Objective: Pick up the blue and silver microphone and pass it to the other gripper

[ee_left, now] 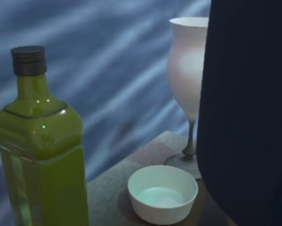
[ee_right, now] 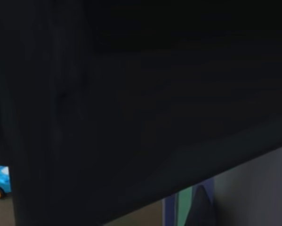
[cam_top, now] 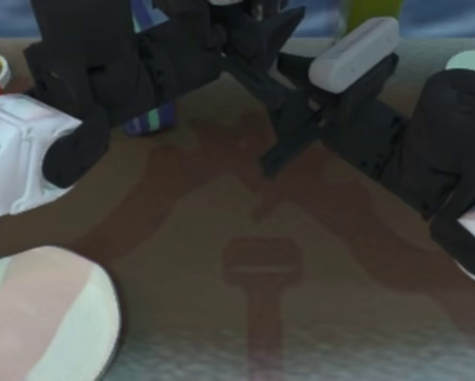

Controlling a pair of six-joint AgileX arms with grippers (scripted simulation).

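Close under the overhead camera hang both arms, high above the table (cam_top: 340, 302) and crowding the far half of the top view. The left gripper (cam_top: 257, 44) reaches in from the left and the right gripper (cam_top: 293, 139) from the right, and the two sit just beside each other near the far middle, seemingly touching or nearly so. That is the posture of a handover, so I judge the pick-up done and the pass under way or about to happen. The microphone itself shows in no view. It is not lying on the bare part of the table, so it is most likely hidden among the black links where the grippers meet, but which gripper has it cannot be told. Nor can I tell whether either gripper's jaws are wide, narrow or clamped on anything, since the dark parts overlap. The left wrist view looks out past a dark mass to a green bottle (ee_left: 39, 155), a white bowl (ee_left: 162, 193) and a pale goblet (ee_left: 188, 70) at a table edge, and shows no microphone. The right wrist view is dark. A striped case (cam_top: 151, 119) peeks out under the left arm, and a pale disc (cam_top: 39, 313) lies at the near left corner. What is left, as I judge it, is for the receiving gripper to close and the giving one to let go.
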